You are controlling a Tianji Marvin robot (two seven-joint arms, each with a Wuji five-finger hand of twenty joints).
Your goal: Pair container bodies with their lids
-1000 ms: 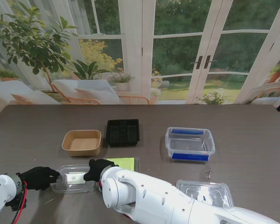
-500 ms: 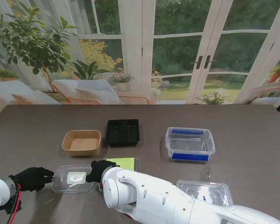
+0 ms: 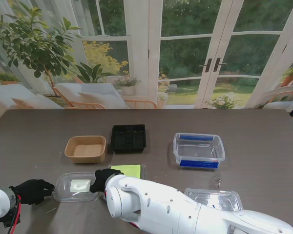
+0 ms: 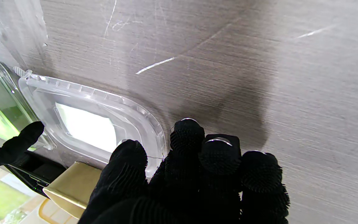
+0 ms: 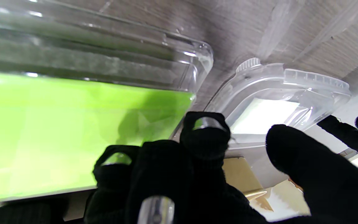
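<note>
A small clear lid (image 3: 77,187) with a white label lies flat on the table, near me on the left; it also shows as the clear lid (image 4: 92,124) and the clear lid (image 5: 275,102). My left hand (image 3: 33,191) sits at its left rim, fingers side by side, thumb (image 4: 126,161) by the rim, holding nothing. My right hand (image 3: 105,177) rests at the lid's right edge, thumb spread, nothing held. Right beside it lies a clear box with a green sheet (image 3: 130,170), the same green box (image 5: 73,124).
Farther from me stand a brown paper bowl (image 3: 86,148), a black compartment tray (image 3: 129,138) and a clear tub with blue clips (image 3: 198,149). A large clear lid (image 3: 216,200) lies near me on the right, partly behind my right arm.
My left hand has drawn back to the left and nearer to me, off the small clear lid. My right hand shifted slightly right. The lid has barely moved.
</note>
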